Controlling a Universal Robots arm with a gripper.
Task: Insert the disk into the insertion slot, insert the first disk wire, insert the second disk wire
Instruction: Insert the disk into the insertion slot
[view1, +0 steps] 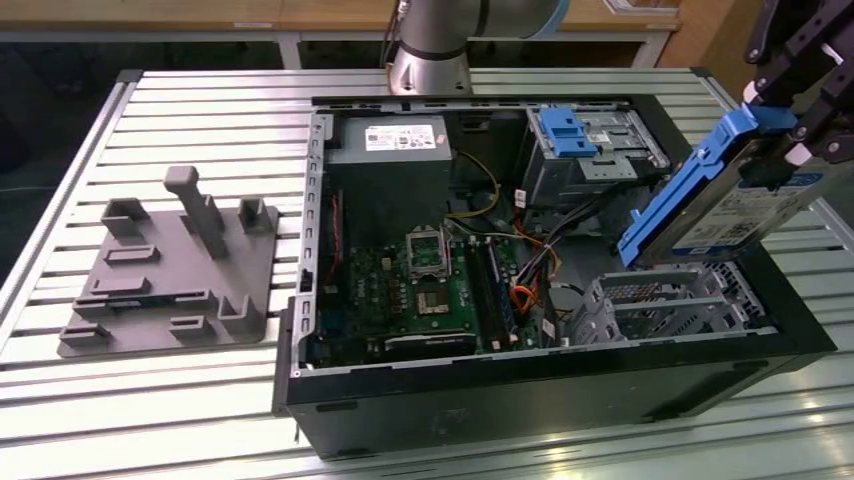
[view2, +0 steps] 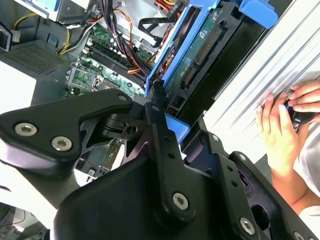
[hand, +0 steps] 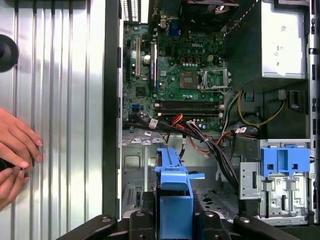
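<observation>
The gripper (view1: 787, 135) is clamped on the blue-framed disk (view1: 727, 215), holding it tilted above the insertion slot (view1: 667, 305). The disk's lower end hangs just over that slot, not yet inside.

We see a silver-grey cylindrical arm segment (view1: 430, 45) with a darker seam ring, we see the gripper (view1: 794, 120) in matte black, we find flat rounded link plates (view2: 75, 125) layered together, bright silver screw heads (view2: 25, 129) dotting them
</observation>
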